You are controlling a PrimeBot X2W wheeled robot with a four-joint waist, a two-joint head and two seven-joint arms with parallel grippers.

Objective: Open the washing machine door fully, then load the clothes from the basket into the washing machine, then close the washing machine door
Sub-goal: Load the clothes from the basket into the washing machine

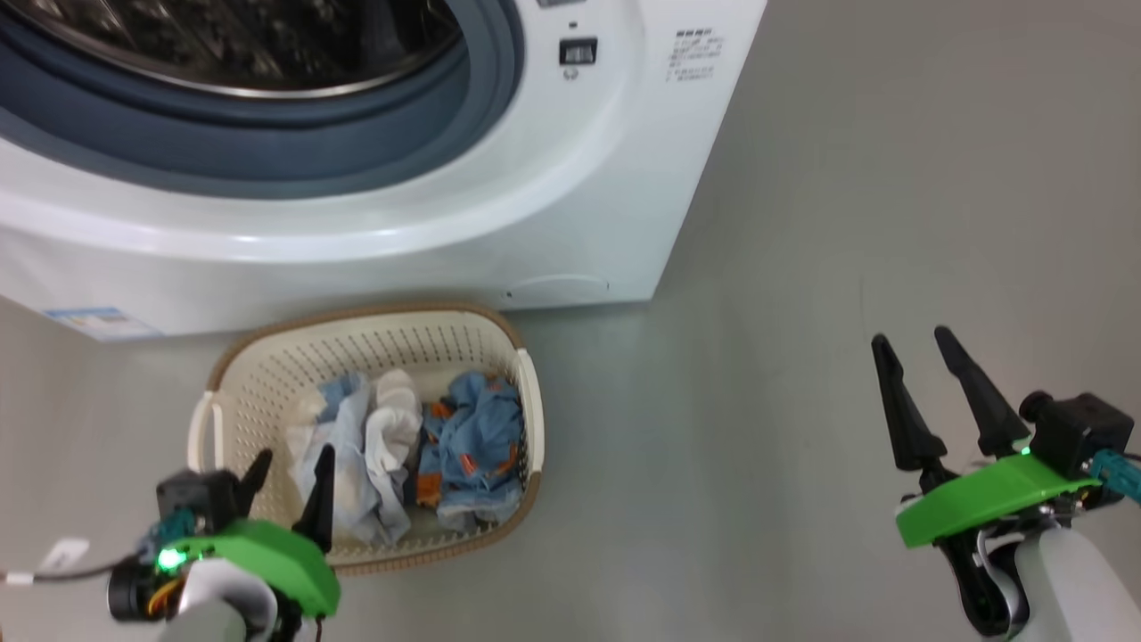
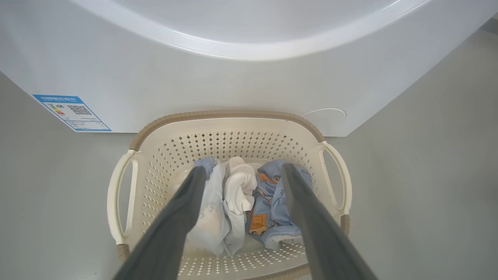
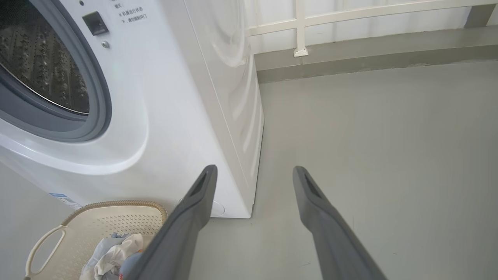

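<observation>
The white washing machine (image 1: pixel 553 178) stands at the top of the head view, its steel drum (image 1: pixel 250 45) and blue-grey gasket uncovered. The washing machine door is out of view. In front of it on the floor sits the cream basket (image 1: pixel 241 374) holding the clothes (image 1: pixel 401 455): a pale blue piece (image 2: pixel 212 210), a white one (image 2: pixel 241 182) and a denim-blue one with orange patches (image 2: pixel 272 194). My left gripper (image 1: pixel 294 459) hangs open high above the basket's near-left side, fingers pointing forward and somewhat down. My right gripper (image 1: pixel 912 341) is open over the floor, far right of the basket.
Grey floor (image 1: pixel 802 357) extends right of the machine to a low kerb and white railing (image 3: pixel 350 15). A blue label sticker (image 2: pixel 72 112) marks the machine's lower front. The basket's rim (image 3: pixel 116 204) shows at the lower left of the right wrist view, beside the machine's corner.
</observation>
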